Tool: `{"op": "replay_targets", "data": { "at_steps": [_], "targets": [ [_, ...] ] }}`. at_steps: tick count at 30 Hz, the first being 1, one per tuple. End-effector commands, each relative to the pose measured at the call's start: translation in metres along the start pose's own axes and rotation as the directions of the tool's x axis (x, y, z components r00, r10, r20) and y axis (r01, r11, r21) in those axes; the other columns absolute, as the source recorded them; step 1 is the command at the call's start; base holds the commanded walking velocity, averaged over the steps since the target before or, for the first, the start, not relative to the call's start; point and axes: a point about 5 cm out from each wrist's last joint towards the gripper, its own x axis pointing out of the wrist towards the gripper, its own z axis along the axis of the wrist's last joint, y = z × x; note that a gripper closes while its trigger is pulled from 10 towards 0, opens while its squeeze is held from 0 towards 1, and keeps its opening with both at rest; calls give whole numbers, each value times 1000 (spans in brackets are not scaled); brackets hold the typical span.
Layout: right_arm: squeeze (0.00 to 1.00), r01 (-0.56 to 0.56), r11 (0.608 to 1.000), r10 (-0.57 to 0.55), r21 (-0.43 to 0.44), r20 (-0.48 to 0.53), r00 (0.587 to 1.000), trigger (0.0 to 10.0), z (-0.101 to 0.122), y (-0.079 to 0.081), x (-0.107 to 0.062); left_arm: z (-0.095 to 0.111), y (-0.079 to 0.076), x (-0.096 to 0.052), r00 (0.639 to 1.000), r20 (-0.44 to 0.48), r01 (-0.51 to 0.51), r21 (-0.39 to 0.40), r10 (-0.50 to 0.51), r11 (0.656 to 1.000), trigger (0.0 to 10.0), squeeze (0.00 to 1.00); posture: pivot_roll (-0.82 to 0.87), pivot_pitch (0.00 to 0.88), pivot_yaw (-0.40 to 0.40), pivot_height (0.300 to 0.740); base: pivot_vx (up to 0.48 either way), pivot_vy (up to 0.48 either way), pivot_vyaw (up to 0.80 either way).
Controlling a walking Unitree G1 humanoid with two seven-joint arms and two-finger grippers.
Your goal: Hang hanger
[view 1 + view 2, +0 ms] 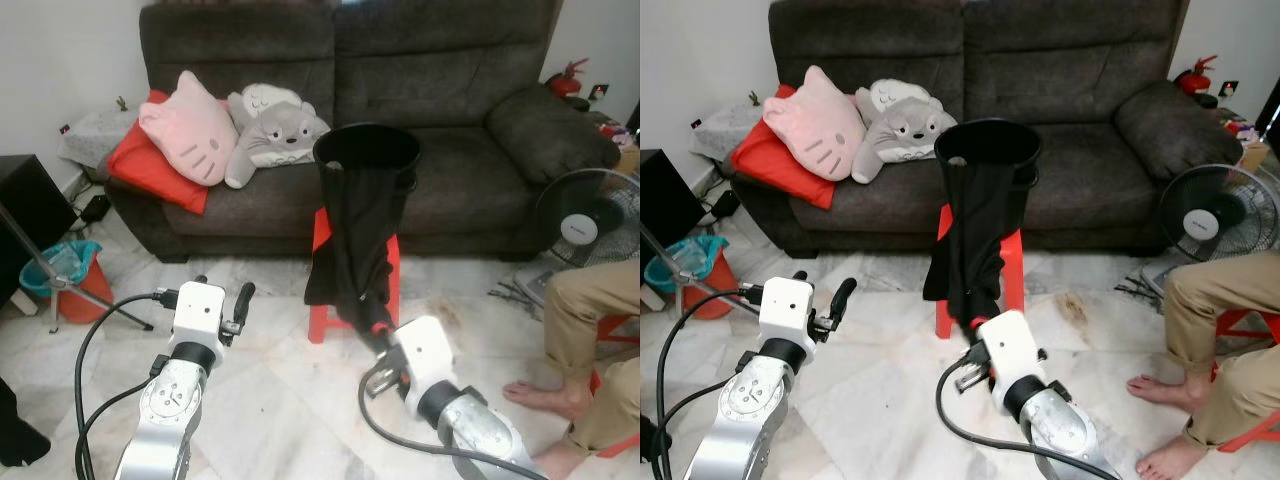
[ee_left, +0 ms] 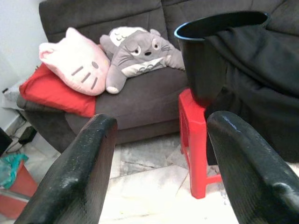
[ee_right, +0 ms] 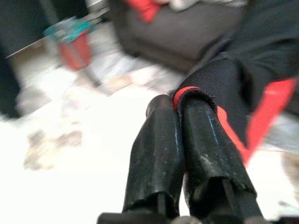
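Both silver arms reach forward over the pale marble floor [image 1: 270, 400]. The right gripper [image 3: 180, 105] has its jaws pressed together on the hem of the black cloth garment [image 1: 355, 240], with a thin red edge caught at the fingertips. The left gripper [image 2: 159, 135] is held low over the floor with its jaws wide apart and nothing between them.

The garment hangs down from the rim of a black round plastic bucket [image 1: 367, 152], which stands on a red plastic stool [image 1: 322, 305]. It covers most of the front of the stool. I cannot make out a hanger in any view; if one is there, the garment hides it.

Behind the stool is a dark grey fabric sofa [image 1: 440, 70]. On its left seat lie a pink cat-face cushion [image 1: 188, 128], a grey plush toy with white belly [image 1: 270, 125] and a red flat cushion [image 1: 150, 165]. Left of the sofa stands an orange bucket with a teal bag [image 1: 68, 275] beside a metal stand leg. On the right stand a black floor fan [image 1: 588, 225] and a seated person's leg in tan trousers [image 1: 580, 320], bare feet on the floor.

The right wrist view shows the pinch closely, while the head views show it half hidden behind the wrist.
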Motion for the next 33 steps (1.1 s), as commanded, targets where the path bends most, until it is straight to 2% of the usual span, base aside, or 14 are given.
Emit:
{"op": "replay_targets", "data": {
  "at_steps": [1,5,8,12,18,19,21,22,24,26,27,28,29,33],
  "targets": [
    [0,-162,987,162,24,-22,987,10000,2,20,-4,-2,2,2,1000,-14,-9,21,9,1000,10000,0,-59,0,67,740,0,0,0],
    [0,-290,956,292,49,-27,956,10000,4,33,-9,-3,2,2,1000,-18,-6,22,7,1000,10000,0,-59,0,67,740,0,0,0],
    [0,-407,913,407,23,-102,908,10000,-1,44,-14,-3,1,2,1000,-20,-4,25,4,1000,10000,0,-55,0,66,740,0,0,0],
    [0,-414,910,410,-2,-132,903,10000,-4,43,-13,-3,1,3,1000,-23,-2,26,3,1000,10000,0,-54,0,66,740,0,0,0],
    [0,-180,984,176,-13,-143,974,10000,-6,11,1,-3,1,3,1000,-23,-2,27,3,1000,10000,0,-52,0,67,740,0,0,0],
    [0,-45,999,42,-29,-116,992,10000,-4,-4,6,-3,1,4,1000,-22,-2,27,2,1000,10000,0,-49,0,67,740,0,0,0],
    [0,93,996,-93,-5,-104,990,10000,-2,-19,8,-3,1,4,1000,-21,-3,27,3,1000,10000,0,-50,0,68,740,0,0,0],
    [0,168,986,-165,17,-104,981,10000,-2,-28,9,-3,1,4,1000,-21,-4,27,4,1000,10000,0,-50,0,68,740,0,0,0],
    [0,413,909,-409,52,-78,909,10000,0,-56,4,-4,2,5,1000,-19,-7,26,8,1000,10000,0,-49,0,69,740,0,0,0],
    [0,470,880,-467,75,-58,883,10000,-1,-63,0,-5,2,5,1000,-17,-16,20,16,1000,10000,0,-44,0,65,740,0,0,0],
    [0,559,820,-563,125,-3,826,10000,0,-70,-9,-10,4,4,999,-26,-48,16,48,999,10000,0,-39,0,59,740,0,0,0],
    [0,559,820,-563,125,-3,826,10000,0,-70,-9,-10,4,4,999,-26,-48,16,48,999,10000,0,-39,0,59,740,0,0,0],
    [0,604,782,-614,154,25,789,10000,0,-73,-15,-13,6,4,997,-32,-69,10,69,998,10000,0,-38,0,54,740,0,0,0],
    [0,669,715,-690,202,48,722,10000,-4,-77,-29,-15,10,4,994,-32,-105,0,105,994,10000,0,-37,0,50,740,0,0,0]
  ]
}}
